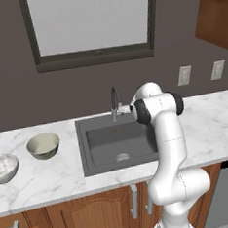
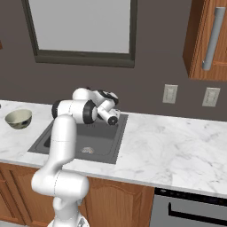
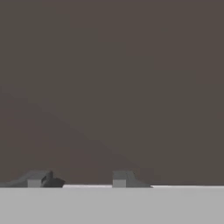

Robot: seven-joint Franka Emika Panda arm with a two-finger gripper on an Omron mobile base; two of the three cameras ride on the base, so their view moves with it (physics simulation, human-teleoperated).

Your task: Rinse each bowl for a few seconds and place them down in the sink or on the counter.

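1. Far left of your left base view: the marbled bowl (image 1: 3,167) sits on the counter (image 1: 53,182), cut by the frame edge.
2. Just right of it, and apart from it, the olive bowl (image 1: 43,145) stands upright on the counter, between the marbled one and the sink (image 1: 118,144). In the right base view you see the olive bowl (image 2: 18,119) at the far left, left of the sink (image 2: 99,144).
3. Counter is white marble with grey veins, over brown cabinets (image 1: 90,216).
4. Sink is a dark grey recessed basin with a round drain (image 1: 122,157) near its front. No bowl lies in the part of it you can see; the arm hides its right edge.
5. Slim dark faucet (image 1: 115,102) rises at the sink's back rim, under the window (image 1: 92,21).
6. Arm stands folded over the sink's right side, with the wrist up by the faucet.
7. Gripper (image 3: 81,180): hand view gives you two fingertips set apart with nothing between them, facing blank dark wall (image 3: 113,87). Spread, empty.
8. Right of the sink: bare counter, two wall outlets (image 2: 170,94) above it, a wooden upper cabinet (image 2: 210,40) with a long handle in the corner, and a dark appliance front (image 2: 190,210) below the counter.
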